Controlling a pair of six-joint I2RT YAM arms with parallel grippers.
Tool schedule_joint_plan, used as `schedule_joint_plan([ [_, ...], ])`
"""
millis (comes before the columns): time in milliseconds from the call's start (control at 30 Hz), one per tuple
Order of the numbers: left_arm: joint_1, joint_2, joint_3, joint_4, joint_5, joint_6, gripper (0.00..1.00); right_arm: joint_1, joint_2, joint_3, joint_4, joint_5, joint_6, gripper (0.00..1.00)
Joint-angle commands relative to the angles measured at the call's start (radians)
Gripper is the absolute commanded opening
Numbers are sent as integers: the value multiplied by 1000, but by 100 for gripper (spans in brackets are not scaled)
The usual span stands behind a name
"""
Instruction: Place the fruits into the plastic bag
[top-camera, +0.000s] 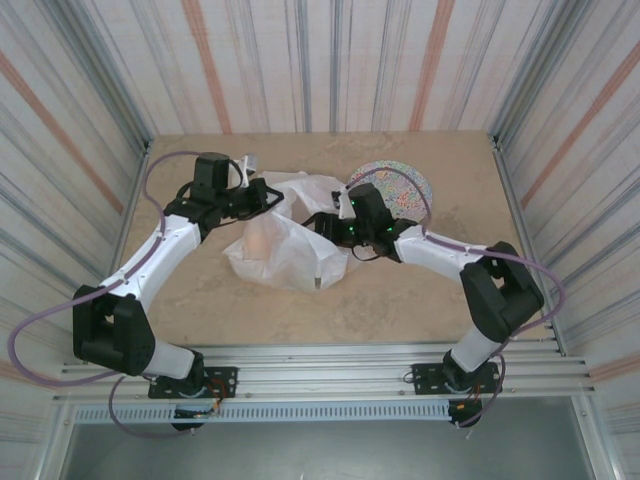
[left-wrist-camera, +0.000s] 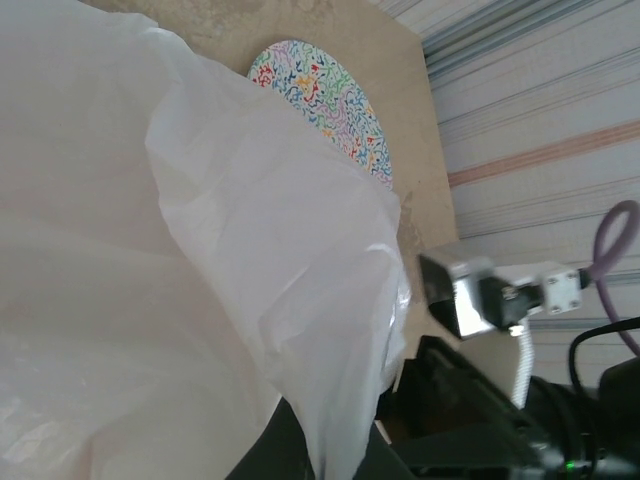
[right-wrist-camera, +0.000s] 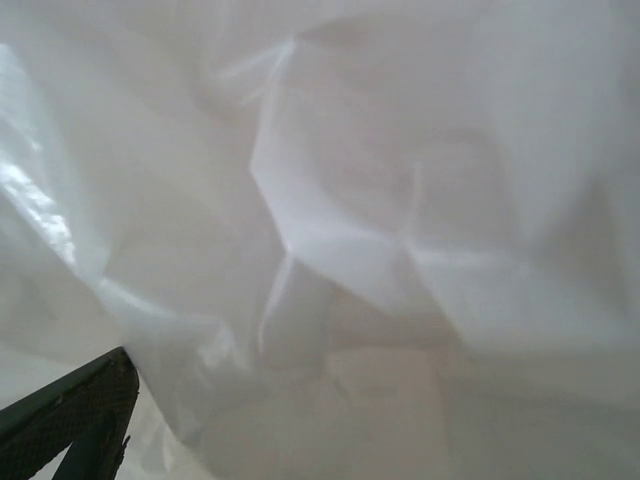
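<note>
The white plastic bag (top-camera: 288, 240) lies crumpled mid-table. My left gripper (top-camera: 264, 196) is shut on its upper left edge; in the left wrist view the film (left-wrist-camera: 290, 270) is pinched between the dark fingers (left-wrist-camera: 265, 460). My right gripper (top-camera: 327, 223) presses into the bag's right side. In the right wrist view the film (right-wrist-camera: 340, 220) is all around, and one dark finger (right-wrist-camera: 70, 420) sits far left, so the jaws stand apart. A faint orange tint (top-camera: 262, 240) shows through the film; the fruits are otherwise hidden.
The speckled plate (top-camera: 395, 185) lies just behind my right gripper, bare in the left wrist view (left-wrist-camera: 320, 90). Striped walls enclose the table on three sides. Bare tabletop (top-camera: 300, 310) lies between the bag and the arm bases.
</note>
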Motion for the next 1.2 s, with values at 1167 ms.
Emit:
schedule_joint_plan([
  [1167, 14, 0, -18, -6, -1, 16, 0, -36, -257, -70, -163, 412, -770, 88],
])
